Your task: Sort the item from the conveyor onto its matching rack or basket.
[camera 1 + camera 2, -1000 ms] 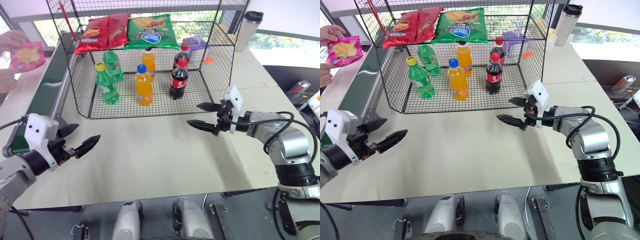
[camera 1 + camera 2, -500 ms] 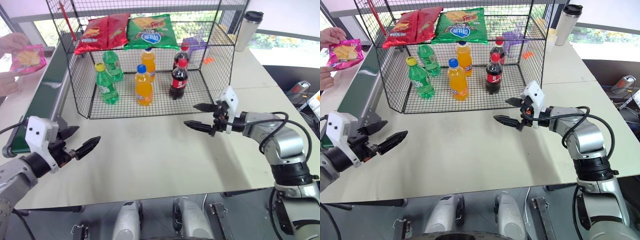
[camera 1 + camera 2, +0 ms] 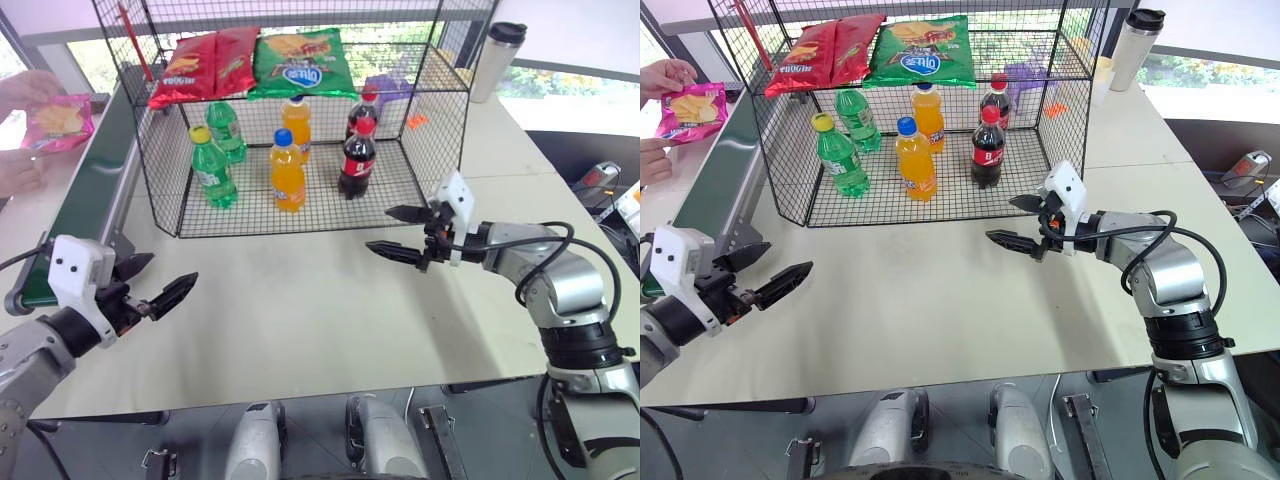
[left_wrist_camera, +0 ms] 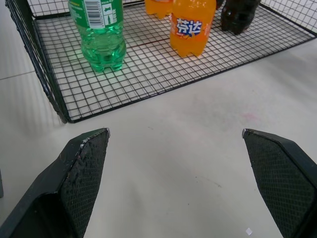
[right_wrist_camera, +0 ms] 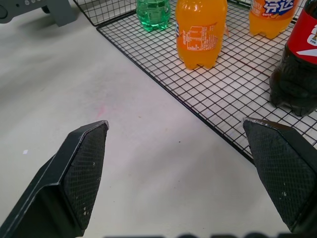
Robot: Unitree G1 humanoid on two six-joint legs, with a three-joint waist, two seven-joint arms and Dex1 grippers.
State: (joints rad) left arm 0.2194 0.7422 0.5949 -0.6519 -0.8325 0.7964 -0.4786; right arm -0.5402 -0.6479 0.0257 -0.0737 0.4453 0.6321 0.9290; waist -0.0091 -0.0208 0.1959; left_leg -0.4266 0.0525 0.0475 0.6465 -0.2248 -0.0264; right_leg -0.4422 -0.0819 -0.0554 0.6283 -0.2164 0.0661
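Note:
A person's hands hold the item, a magenta-pink snack bag with a yellow chips picture, in the air at the far left, beside the conveyor. The dark-green belt runs along the left side of the rack, a black wire cage with two levels. My left gripper hovers open and empty over the table near the conveyor's near end. My right gripper hovers open and empty just in front of the rack's right front corner. In the wrist views both the left gripper and the right gripper stand wide apart over bare tabletop.
On the rack's upper level lie two red chip bags and a green one. Green, orange and cola bottles stand on the lower level. A tumbler stands at the back right. Grey devices lie at the table's right edge.
The person's hands have shifted the pink bag slightly lower. Both grippers have stayed in place, open.

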